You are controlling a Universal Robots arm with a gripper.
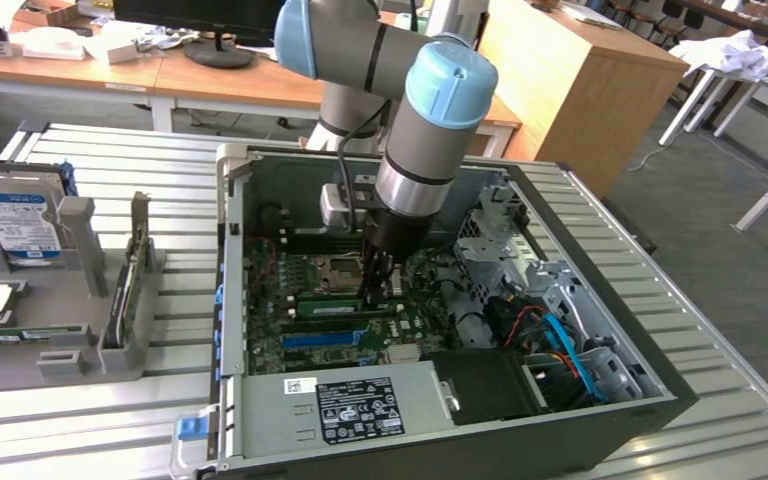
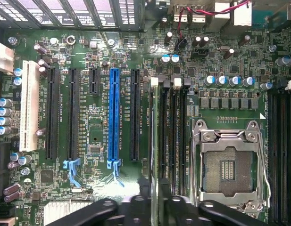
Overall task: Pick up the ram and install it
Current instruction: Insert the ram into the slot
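The end effector (image 2: pixel 158 209) sits low inside the case (image 1: pixel 228 260), straddling the ram (image 2: pixel 155 141). The ram stands on edge in a black slot (image 2: pixel 162 136), between the blue slot (image 2: pixel 113 113) and the socket (image 2: pixel 228 162). Whether it grips the ram or has let go cannot be told. Seating well probably calls for a straight, even push, both ends sinking together and the white latch (image 2: pixel 154 81) free to snap. Any tilt would likely jam the ram against neighbouring slots.
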